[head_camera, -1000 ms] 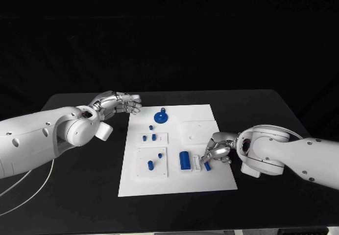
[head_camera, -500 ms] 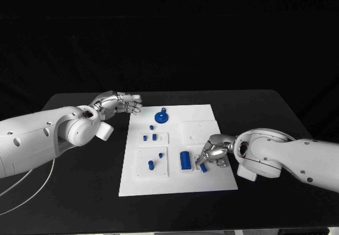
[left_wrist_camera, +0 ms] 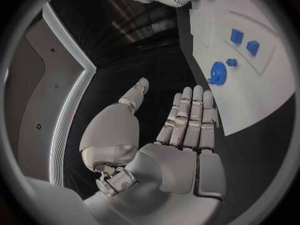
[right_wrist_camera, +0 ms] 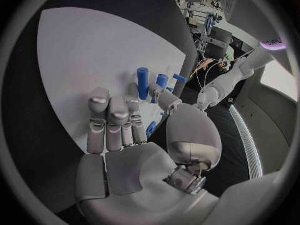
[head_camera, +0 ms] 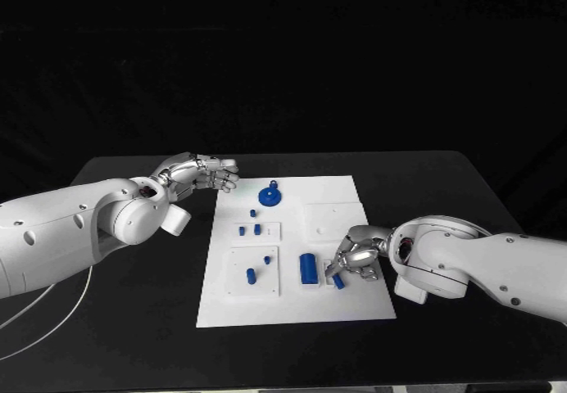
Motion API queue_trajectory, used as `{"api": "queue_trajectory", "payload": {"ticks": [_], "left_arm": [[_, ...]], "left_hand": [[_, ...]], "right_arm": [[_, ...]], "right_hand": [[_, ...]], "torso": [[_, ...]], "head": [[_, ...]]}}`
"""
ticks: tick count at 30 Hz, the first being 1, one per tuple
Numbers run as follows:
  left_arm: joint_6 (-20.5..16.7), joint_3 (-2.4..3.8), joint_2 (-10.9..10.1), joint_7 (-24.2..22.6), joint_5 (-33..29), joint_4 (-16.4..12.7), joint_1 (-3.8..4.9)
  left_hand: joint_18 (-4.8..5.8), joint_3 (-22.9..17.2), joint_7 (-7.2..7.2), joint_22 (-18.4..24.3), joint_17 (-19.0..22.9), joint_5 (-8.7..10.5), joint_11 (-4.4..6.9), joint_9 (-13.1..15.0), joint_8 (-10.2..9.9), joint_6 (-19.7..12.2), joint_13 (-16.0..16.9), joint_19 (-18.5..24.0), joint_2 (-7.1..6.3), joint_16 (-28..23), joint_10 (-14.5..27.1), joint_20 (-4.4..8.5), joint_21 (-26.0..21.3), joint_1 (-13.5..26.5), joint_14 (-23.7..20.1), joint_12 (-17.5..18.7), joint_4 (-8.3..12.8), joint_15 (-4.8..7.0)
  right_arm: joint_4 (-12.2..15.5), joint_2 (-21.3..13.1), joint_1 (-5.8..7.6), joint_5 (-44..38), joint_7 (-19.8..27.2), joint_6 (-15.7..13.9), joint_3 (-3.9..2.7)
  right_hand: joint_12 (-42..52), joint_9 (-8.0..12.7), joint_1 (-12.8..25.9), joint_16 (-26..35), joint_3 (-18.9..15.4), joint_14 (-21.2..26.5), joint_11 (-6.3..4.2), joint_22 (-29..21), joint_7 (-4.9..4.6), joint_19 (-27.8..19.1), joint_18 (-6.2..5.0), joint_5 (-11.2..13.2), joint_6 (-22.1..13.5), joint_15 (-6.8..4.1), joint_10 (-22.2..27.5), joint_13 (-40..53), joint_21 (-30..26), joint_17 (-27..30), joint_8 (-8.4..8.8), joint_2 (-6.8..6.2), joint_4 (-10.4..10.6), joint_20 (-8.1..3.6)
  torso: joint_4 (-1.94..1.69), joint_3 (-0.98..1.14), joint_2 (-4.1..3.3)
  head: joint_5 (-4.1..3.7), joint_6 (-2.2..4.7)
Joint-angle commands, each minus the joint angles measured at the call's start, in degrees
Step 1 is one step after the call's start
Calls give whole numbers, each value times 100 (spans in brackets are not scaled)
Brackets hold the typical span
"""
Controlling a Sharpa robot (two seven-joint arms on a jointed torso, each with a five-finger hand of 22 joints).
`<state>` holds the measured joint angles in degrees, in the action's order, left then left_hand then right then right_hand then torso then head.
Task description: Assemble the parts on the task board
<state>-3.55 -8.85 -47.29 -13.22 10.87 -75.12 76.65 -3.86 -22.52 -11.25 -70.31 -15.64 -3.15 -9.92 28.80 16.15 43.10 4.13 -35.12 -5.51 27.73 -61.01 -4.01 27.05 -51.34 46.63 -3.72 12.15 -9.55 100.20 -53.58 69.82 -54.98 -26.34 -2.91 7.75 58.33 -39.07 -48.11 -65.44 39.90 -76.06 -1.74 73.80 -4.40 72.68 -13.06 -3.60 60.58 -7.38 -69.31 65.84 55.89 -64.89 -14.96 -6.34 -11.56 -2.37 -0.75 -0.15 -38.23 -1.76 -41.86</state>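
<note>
A flat white rectangular task board (head_camera: 296,315) is lying in the middle of a black tabletop (head_camera: 130,327), seen from above by the head camera. The left robot hand (head_camera: 198,173), silver and many-fingered, is being held above the tabletop just beside the board's far left corner; in the left wrist view its fingers (left_wrist_camera: 187,116) are lying straight and side by side with the thumb apart, and nothing is being gripped. Near that end of the board a round blue part with a small handle (head_camera: 269,196) is lying flat. Below it, several small blue pegs (head_camera: 251,214) are standing in and near a raised white square panel, and two more blue pieces (head_camera: 251,276) are sitting on a second panel closer to the robot. A larger blue cylinder (head_camera: 310,267) is lying near the board's middle. The right robot hand (head_camera: 359,255) is resting over the board's right side, just beside that cylinder, with its fingertips down at a small blue oblong part (head_camera: 339,281). Whether this part is being pinched or only touched cannot be told. In the right wrist view, the fingers (right_wrist_camera: 115,117) are being held curled over the white board with blue pieces just beyond them.
</note>
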Motion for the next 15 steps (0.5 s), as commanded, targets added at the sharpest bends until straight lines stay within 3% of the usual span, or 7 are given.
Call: {"api": "queue_trajectory", "payload": {"ticks": [1, 8, 15], "left_arm": [[85, 4, 6, -32, 18, -10, 4], [95, 3, 0, -19, 24, -13, 4], [105, 3, -6, -7, 28, -14, 5]], "left_hand": [[-111, 5, -20, -8, -8, 20, 2, -7, 28, -43, -7, -41, 34, -37, 27, 3, -28, -9, -29, -25, -22, -19], [-111, 8, -20, -10, -10, 20, 2, -8, 29, -44, -7, -41, 35, -38, 27, 2, -30, -6, -29, -26, -24, -19], [-110, 12, -20, -12, -11, 21, 2, -9, 30, -44, -7, -42, 36, -40, 27, 2, -32, 1, -29, -26, -28, -20]], "right_arm": [[11, 32, -26, -24, 27, 13, 7], [42, 41, -24, 5, 6, -60, -25], [29, 55, -8, 8, -25, -19, -58]], "right_hand": [[-2, 270, 14, 20, -34, -1, -4, -9, -19, 3, -194, -24, 26, -23, -23, 0, 29, 5, -1, -8, -2, -35], [2, 267, 41, 19, -67, -1, -9, -14, -12, 8, -194, -32, 42, -28, -36, 2, 26, 6, -5, 2, 15, -43], [2, 266, 307, 20, -171, 2, -25, -33, 2, 9, -194, 18, 72, -44, -62, 6, 9, 12, 1, 7, 230, -60]], "torso": [[-3, 1, -2], [-1, -2, 0], [1, -2, -1]], "head": [[3, -1], [25, -7], [48, -12]]}}
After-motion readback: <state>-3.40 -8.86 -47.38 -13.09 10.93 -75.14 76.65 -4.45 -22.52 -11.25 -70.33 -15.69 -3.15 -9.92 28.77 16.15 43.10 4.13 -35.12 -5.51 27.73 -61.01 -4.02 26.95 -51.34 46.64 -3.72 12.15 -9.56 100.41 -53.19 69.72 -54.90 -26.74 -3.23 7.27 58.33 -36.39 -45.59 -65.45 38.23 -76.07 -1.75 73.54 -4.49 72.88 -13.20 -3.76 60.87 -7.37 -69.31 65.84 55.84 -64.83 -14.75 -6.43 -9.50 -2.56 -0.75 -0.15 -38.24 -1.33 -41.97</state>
